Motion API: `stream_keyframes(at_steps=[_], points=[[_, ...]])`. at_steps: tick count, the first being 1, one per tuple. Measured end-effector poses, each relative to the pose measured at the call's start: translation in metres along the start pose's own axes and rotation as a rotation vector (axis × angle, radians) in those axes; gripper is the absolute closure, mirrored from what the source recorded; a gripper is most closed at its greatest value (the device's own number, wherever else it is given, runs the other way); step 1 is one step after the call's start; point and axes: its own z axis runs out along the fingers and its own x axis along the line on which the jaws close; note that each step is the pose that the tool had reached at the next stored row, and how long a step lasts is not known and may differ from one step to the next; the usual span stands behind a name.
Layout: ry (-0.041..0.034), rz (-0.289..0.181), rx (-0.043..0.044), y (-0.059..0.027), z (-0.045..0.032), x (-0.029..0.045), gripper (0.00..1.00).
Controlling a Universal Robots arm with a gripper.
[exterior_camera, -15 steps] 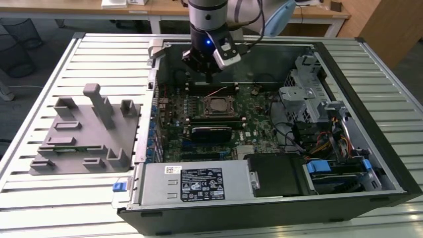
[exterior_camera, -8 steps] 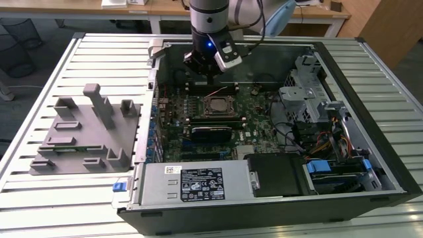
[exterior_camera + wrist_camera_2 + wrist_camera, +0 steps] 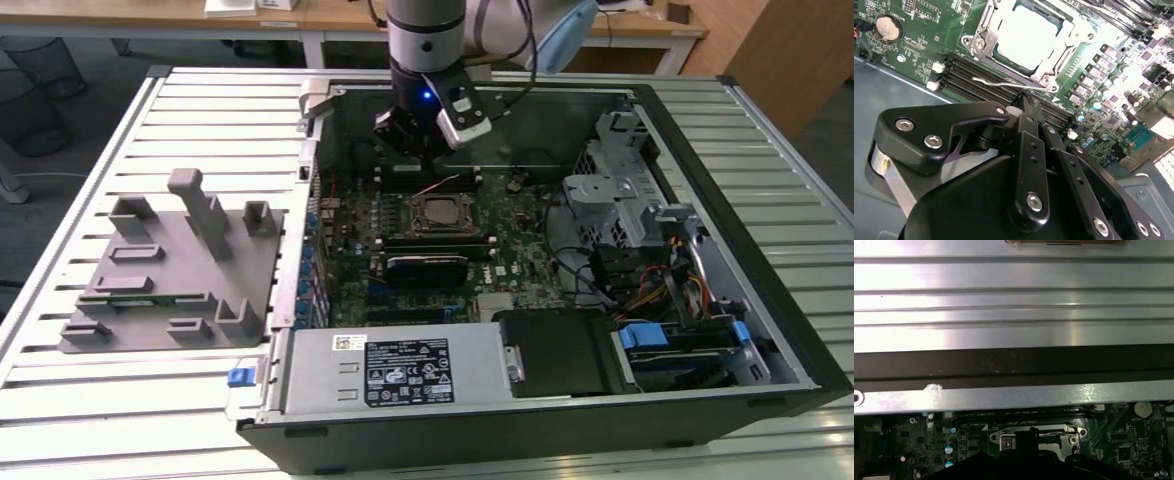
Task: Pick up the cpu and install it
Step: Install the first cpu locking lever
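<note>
We see the black gripper (image 3: pixel 1026 100), fingers together, at 6 o'clock of the silvery square cpu (image 3: pixel 1026 31) in its metal-framed socket (image 3: pixel 981 30).

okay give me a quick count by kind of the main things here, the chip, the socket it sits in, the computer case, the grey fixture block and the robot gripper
cpu: 1
socket: 1
computer case: 1
grey fixture block: 1
gripper: 1
Total: 5

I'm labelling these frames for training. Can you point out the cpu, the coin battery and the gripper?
cpu (image 3: pixel 1026 35), second wrist view, middle of its pale top.
coin battery (image 3: pixel 888 28), second wrist view, centre of its face.
gripper (image 3: pixel 1026 100), second wrist view, at its fingertips.
</note>
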Motion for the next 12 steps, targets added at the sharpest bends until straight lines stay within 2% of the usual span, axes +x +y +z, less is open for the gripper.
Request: stream_keyframes(at_steps=[5, 8, 12], points=[[0.0009, -0.005, -0.0004, 0.0003, 0.0019, -0.0059, 0.89], [0.003, -0.031, -0.0018, 0.0004, 0.0031, -0.0063, 0.89], [0.0034, -0.035, -0.002, 0.0008, 0.0049, -0.0069, 0.89]])
